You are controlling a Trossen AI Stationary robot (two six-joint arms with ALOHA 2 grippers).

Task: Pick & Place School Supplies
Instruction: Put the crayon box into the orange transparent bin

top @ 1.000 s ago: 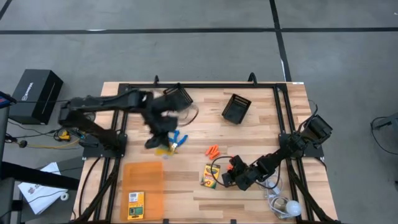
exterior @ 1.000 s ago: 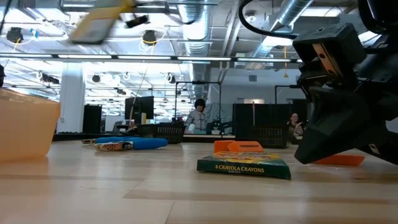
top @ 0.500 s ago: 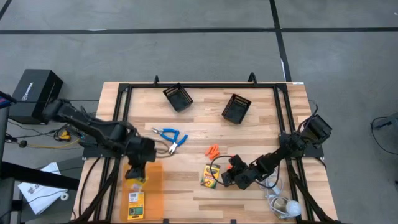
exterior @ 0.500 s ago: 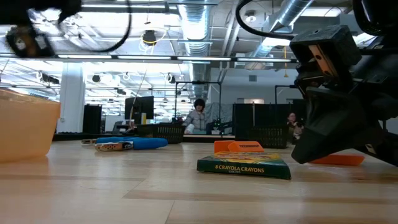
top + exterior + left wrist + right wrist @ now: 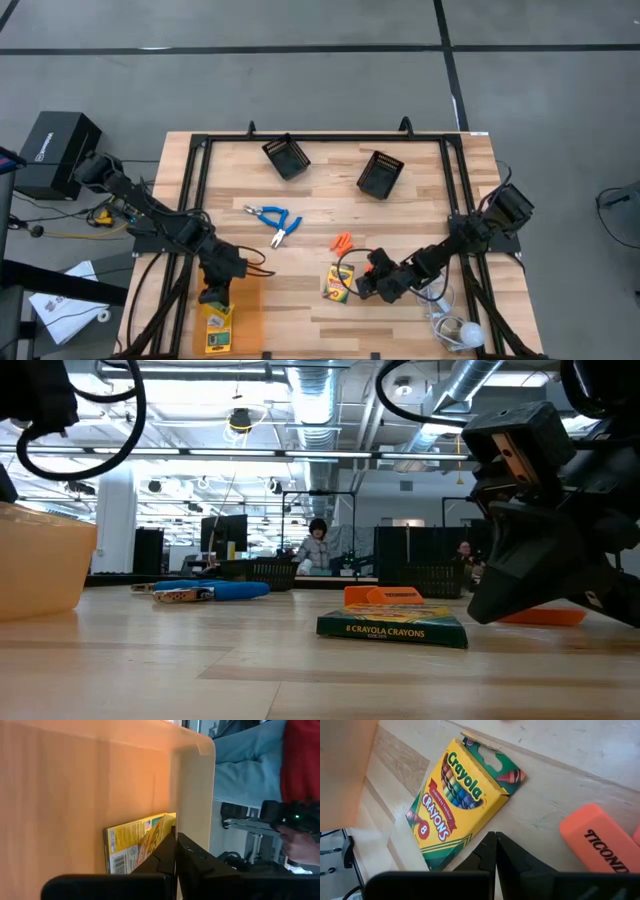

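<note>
Right tool (image 5: 495, 851): fingers pressed together, holding nothing; it hangs low over the bench (image 5: 420, 190), just beside the near crayon box.
Near crayon box (image 5: 457, 802): flat on the bench, face up, hang-tab end toward the orange erasers; in the overhead view it lies at (image 5: 339, 282).
Handling of the box: probably light thin card that would dent under a hard squeeze, with a glossy face likely to slide; I would pinch it across the narrow width, on the long edges.
Orange erasers (image 5: 343, 242): a small cluster just beyond the box; one printed block (image 5: 600, 842) shows near the right tool. Likely firm and grippy; take one across its short sides.
Left tool (image 5: 176, 851): fingers shut on a crayon box, poised inside the orange bin (image 5: 246, 300).
Binned crayon box (image 5: 137, 842): in the bin by its wall, still held by the left tool.
Blue-handled pliers (image 5: 274, 218): farther back, mid-bench, alone. Stiff and probably heaviest; grasp across both handles.
</note>
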